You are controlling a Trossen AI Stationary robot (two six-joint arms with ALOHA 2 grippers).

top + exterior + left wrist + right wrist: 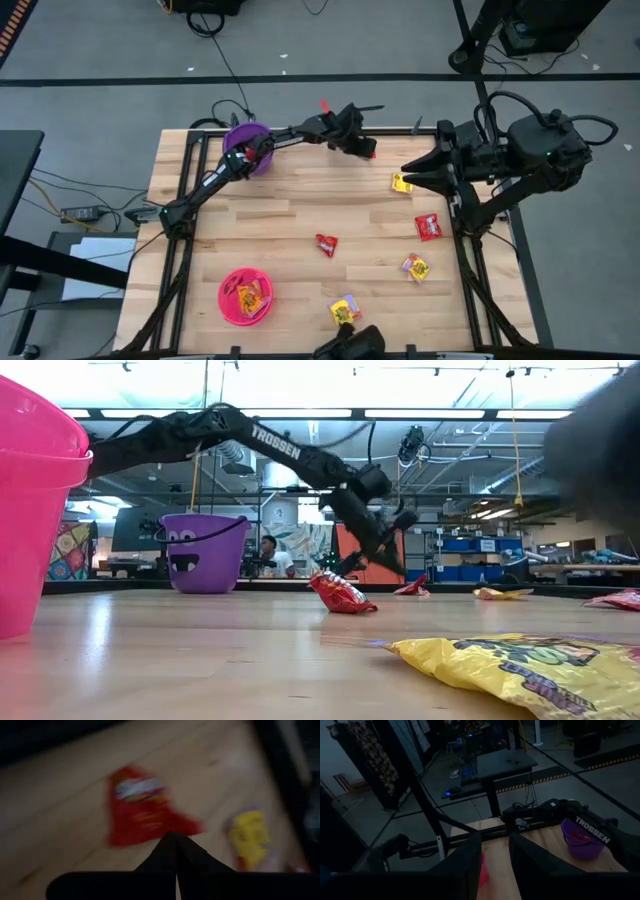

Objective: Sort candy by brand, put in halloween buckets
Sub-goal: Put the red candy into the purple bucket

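The left gripper hangs over the far edge of the light wooden slatted table, its two dark fingers pressed together tip to tip with nothing between them. Just past the tips in the left wrist view lies a flat red wrapped candy packet, and off to one side of the fingers a yellow packet with red and purple print; whether the tips touch the red one cannot be told. Back along the left arm from the fingers stands the round purple plastic bucket, with something red inside it in the right wrist view.

The right gripper is raised at the table's right side, its fingers standing apart with a gap between them and nothing held. Far below its tips on the table is a yellow packet. Farther out toward the near edge lie a red packet, another red one near the table's middle, a yellow one, and a yellow one by the near edge. Well away from both grippers, at the near left, sits the round bright pink plastic bucket, with yellow packets inside.
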